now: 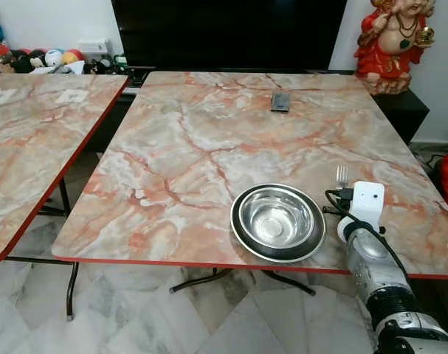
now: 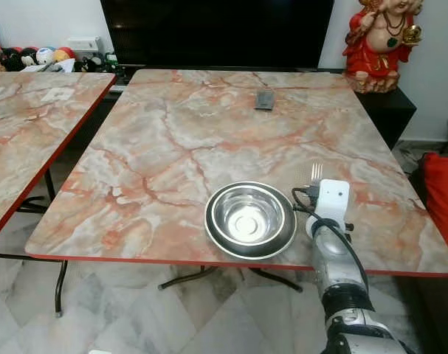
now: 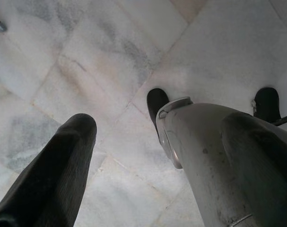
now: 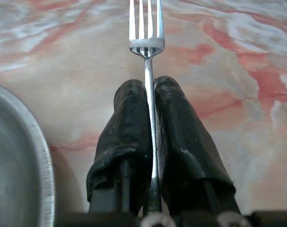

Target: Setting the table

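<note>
Clamped between my right gripper's (image 4: 150, 90) two black fingers is a silver fork (image 4: 146, 33), its handle pinched tight and its tines pointing out over the marble table (image 4: 238, 56); the rim of a steel bowl (image 4: 20, 161) curves in just beside the fingers.

From the head camera I see the right arm reaching over the near edge of the table (image 1: 187, 140), the fork (image 1: 342, 175) poking up past the white wrist unit, just to the right of the bowl (image 1: 277, 221), which sits near the front edge. A small dark flat object (image 1: 280, 101) lies well apart at the far side, and a red figurine (image 1: 393, 40) stands beyond the far right corner. A second marble table (image 1: 24, 140) stands to the left.

On the left wrist view, the left gripper (image 3: 119, 137) hangs over pale floor tiles (image 3: 86, 52), fingers wide apart and holding nothing.
</note>
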`<state>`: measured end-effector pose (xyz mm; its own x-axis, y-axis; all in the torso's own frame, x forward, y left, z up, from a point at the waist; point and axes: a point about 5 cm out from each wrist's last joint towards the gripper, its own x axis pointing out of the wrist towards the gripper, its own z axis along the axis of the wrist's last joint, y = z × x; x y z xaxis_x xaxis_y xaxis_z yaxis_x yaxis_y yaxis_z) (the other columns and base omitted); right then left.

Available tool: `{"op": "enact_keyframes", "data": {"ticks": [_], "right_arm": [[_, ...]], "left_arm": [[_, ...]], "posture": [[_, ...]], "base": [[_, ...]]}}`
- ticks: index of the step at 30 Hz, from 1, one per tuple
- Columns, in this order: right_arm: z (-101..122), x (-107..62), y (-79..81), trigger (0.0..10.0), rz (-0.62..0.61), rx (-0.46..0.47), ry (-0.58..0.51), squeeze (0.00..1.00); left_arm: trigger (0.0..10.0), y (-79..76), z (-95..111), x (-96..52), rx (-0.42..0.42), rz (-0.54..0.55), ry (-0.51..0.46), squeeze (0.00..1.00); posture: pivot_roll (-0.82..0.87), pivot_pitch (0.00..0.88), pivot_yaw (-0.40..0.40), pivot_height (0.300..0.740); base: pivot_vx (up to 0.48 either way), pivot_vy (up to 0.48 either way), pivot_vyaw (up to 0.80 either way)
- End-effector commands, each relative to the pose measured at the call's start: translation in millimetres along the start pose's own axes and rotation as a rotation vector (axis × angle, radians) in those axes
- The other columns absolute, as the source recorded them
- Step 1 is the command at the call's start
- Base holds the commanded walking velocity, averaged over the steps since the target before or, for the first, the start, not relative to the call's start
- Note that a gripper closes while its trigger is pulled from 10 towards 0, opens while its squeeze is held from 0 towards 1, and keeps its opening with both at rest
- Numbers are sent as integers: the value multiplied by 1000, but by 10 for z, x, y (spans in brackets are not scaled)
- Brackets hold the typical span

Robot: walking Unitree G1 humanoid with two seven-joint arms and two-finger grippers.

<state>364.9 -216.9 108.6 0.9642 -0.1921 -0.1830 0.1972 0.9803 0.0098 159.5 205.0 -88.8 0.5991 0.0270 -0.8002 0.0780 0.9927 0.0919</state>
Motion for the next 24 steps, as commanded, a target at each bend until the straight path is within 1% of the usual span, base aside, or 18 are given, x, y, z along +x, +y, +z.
{"op": "enact_keyframes", "data": {"ticks": [1, 9, 14, 24], "right_arm": [[18, 15, 33, 10000, 10, -8, -7, 0], [-49, 16, 10, 10000, -3, -22, 5, 0], [-83, 9, -5, 10000, -21, -8, 10, 0], [-144, -5, 6, 10000, -19, 0, 22, 0]], "left_arm": [[10000, 33, -97, -25, 11, 2, 41, 0], [10000, 43, -96, -26, 11, 5, 41, 0], [10000, 54, -98, -28, 12, 6, 41, 0], [10000, 65, -107, -33, 18, 10, 42, 0]], "posture": [[-16, 113, 36, 740], [-5, 119, 37, 740], [0, 125, 41, 740], [7, 132, 46, 740]], "base": [[0, 0, 0], [0, 0, 0], [0, 0, 0], [0, 0, 0]]}}
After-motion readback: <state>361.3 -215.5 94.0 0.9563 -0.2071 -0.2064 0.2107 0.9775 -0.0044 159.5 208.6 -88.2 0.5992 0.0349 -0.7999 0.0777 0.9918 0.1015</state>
